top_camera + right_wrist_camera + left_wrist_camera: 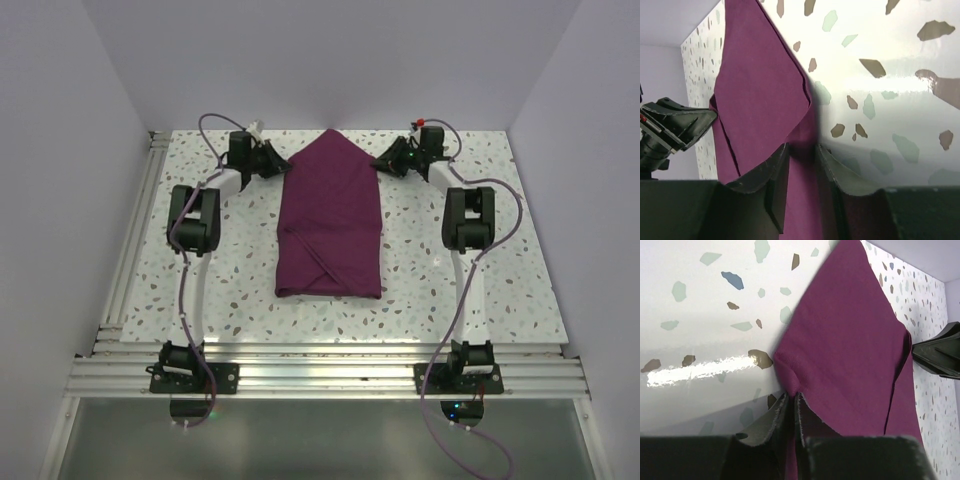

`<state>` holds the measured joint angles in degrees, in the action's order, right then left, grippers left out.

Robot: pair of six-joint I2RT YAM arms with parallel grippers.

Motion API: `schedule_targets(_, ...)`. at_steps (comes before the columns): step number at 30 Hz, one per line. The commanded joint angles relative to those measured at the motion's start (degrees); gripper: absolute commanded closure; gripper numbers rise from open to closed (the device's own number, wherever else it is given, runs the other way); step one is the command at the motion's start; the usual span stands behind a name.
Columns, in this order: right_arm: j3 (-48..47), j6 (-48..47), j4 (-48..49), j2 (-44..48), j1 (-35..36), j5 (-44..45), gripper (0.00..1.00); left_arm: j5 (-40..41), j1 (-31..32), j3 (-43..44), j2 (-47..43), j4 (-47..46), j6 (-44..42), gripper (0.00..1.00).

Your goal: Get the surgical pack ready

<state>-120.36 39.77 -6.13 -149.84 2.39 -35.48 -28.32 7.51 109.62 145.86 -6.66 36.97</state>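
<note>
You have nothing readable here: no text, label or number on the surgical pack (pixel 330 215) or table (pixel 500 290).

The white tabletop (pixel 250 300) is speckled with grey, brown and blue-green chips. A plum-purple cloth (pixel 330 220) lies flat on it, folded into a long shape. The cloth's far end comes to a point and its near end is a straight folded edge. Bare speckled surface shows left and right of the cloth.
</note>
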Motion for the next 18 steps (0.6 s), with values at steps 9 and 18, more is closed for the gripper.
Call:
schedule_targets(9,-7.5,7.1,0.4,-8.4,0.2,-2.6,1.00,-1.1,-0.9,4.3,4.7,2.4,1.7,1.00)
schedule_targets(18,-3.4,10.0,6.0,-4.4,-2.0,-2.4,1.00,-1.4,-2.0,4.5,2.7,2.0,1.5,1.00)
